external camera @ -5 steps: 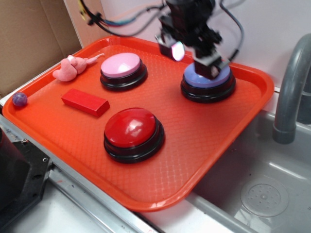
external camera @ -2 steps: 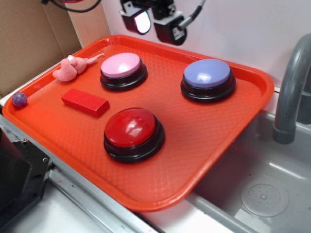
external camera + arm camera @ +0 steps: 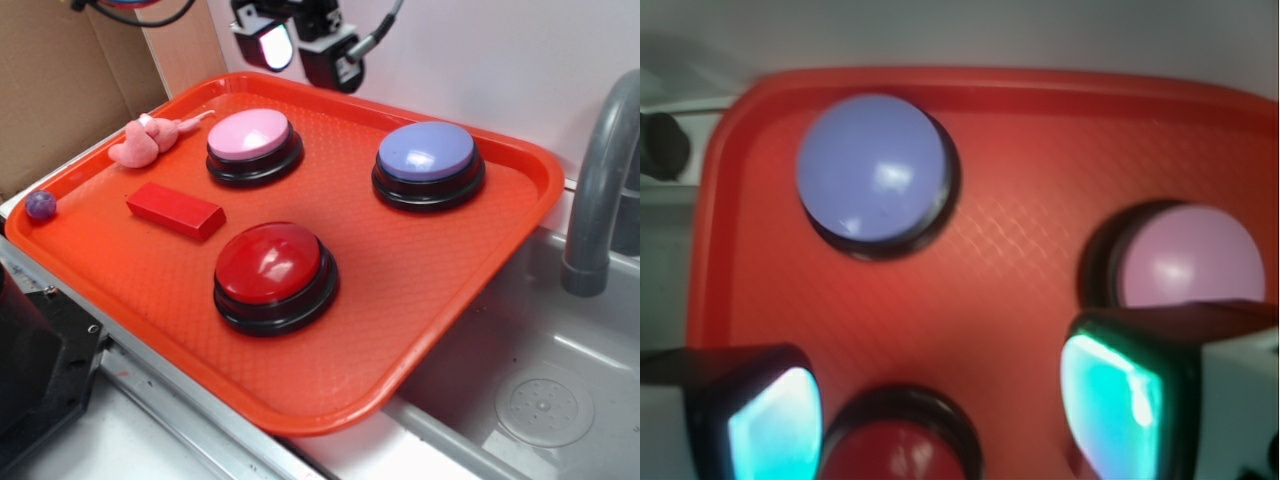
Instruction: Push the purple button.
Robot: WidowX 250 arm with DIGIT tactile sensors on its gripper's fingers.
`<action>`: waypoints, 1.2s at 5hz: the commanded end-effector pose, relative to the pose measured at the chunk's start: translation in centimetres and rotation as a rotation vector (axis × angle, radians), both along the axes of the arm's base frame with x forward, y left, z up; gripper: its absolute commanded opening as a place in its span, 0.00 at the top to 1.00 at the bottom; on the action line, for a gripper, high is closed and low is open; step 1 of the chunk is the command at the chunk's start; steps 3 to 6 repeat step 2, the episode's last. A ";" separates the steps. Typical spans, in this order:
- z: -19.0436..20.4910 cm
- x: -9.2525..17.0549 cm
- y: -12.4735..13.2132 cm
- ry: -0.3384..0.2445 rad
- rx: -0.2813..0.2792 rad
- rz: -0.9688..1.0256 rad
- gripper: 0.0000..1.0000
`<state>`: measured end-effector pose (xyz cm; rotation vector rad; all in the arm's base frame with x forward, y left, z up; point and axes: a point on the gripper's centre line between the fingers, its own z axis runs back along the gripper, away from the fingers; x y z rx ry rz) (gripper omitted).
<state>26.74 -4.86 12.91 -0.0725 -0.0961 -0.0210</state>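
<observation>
Looking at the target: the purple button (image 3: 428,152) is a big round dome with a bluish-lavender top on a black base, the same size as the two other buttons; a small bright glare sits on its top.
Place of target: it stands on the orange tray (image 3: 430,290), near the far right corner, lower than the gripper (image 3: 296,42) and to its right in the exterior view, well apart from it and not touched by anything.
Gripper: it hangs high above the far edge of the tray; its two fingers (image 3: 1120,390) are spread apart with empty space between them, and they hold nothing.
Pink button (image 3: 249,134): it sits almost under the gripper, a little in front of it.
Red button (image 3: 270,264): it stands further toward the near side of the tray from the gripper.
Other things: a red block (image 3: 176,210), a pink toy mouse (image 3: 145,139) and a tiny purple ball (image 3: 41,205) lie to the left of the gripper, low on the tray's left side.
Writing: I can read no label, brand or letters on any button or on the tray.
Exterior view only: the mouse and the ball.
Wrist view only: the inner sides of the fingers glow in cyan; the purple button (image 3: 870,170) appears at upper left, the pink one (image 3: 1185,260) at right, and the red one (image 3: 902,450) is partly cut at the bottom edge. This view is somewhat blurred.
</observation>
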 end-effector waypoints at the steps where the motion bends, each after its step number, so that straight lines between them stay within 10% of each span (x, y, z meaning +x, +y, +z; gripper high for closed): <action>1: 3.0 -1.2 1.3 -0.134 -0.015 0.026 0.00; 6: 3.0 -1.7 1.8 -0.174 -0.016 0.045 0.00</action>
